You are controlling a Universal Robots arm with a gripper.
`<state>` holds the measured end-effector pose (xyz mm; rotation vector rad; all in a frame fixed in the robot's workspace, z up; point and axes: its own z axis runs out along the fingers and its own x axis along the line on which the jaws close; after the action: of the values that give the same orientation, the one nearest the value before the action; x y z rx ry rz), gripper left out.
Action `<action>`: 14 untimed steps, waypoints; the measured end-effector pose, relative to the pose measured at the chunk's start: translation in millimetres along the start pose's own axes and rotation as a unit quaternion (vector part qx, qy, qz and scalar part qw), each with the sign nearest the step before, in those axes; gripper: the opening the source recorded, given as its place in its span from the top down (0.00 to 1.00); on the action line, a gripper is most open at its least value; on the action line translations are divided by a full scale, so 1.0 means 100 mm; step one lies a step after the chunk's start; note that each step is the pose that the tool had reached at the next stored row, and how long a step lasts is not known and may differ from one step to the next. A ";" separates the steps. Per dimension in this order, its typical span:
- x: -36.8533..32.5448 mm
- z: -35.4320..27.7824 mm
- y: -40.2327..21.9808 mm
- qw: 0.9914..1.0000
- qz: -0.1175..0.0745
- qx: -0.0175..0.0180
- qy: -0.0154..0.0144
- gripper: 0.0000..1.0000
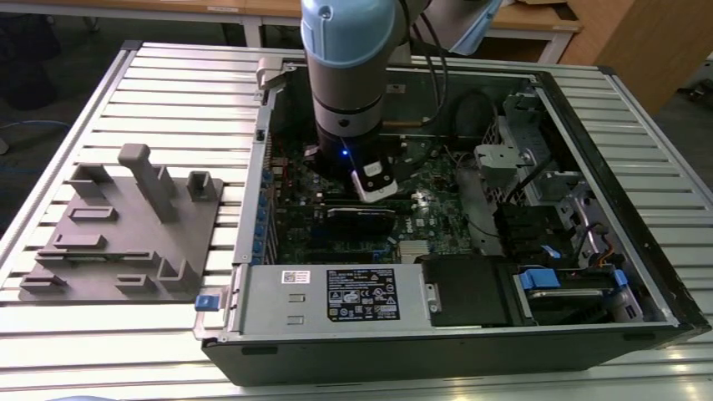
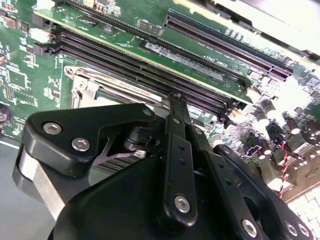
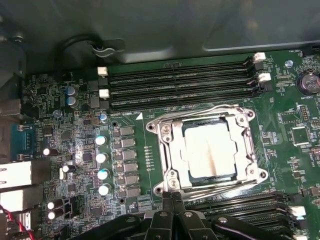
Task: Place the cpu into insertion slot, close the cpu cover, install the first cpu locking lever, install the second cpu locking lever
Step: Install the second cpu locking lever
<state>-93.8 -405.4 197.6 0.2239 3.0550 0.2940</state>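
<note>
In the first wrist view the cpu (image 3: pixel 207 150) lies silver-topped in the insertion slot (image 3: pixel 252 172). The cpu cover (image 3: pixel 170 150) is down flat around it. One wire locking lever (image 3: pixel 200 111) runs along the side by the memory slots. The other locking lever (image 3: pixel 225 188) runs along the opposite side. My gripper (image 3: pixel 172 196) is shut, its tips touching at that second lever's end by a socket corner. In the second wrist view the gripper (image 2: pixel 175 100) hides most of the socket; a corner of the cover (image 2: pixel 82 90) shows.
The arm (image 1: pixel 347 83) reaches down into an open computer case (image 1: pixel 624 167) on a slatted table. Long black memory slots (image 3: pixel 180 85) flank the socket, with capacitors (image 3: pixel 102 157) beside it. A grey parts fixture (image 1: pixel 123 234) lies on the exterior view's left.
</note>
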 end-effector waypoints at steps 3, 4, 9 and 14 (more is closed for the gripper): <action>0.004 0.008 -0.003 1.000 0.000 -0.002 0.000 0.90; 0.005 0.010 -0.003 1.000 0.001 -0.003 0.000 0.90; 0.013 0.019 0.001 1.000 0.001 -0.007 0.001 0.90; 0.032 0.036 -0.002 1.000 0.002 -0.009 0.001 0.90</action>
<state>-96.7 -404.4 193.9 0.2282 3.0529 0.3227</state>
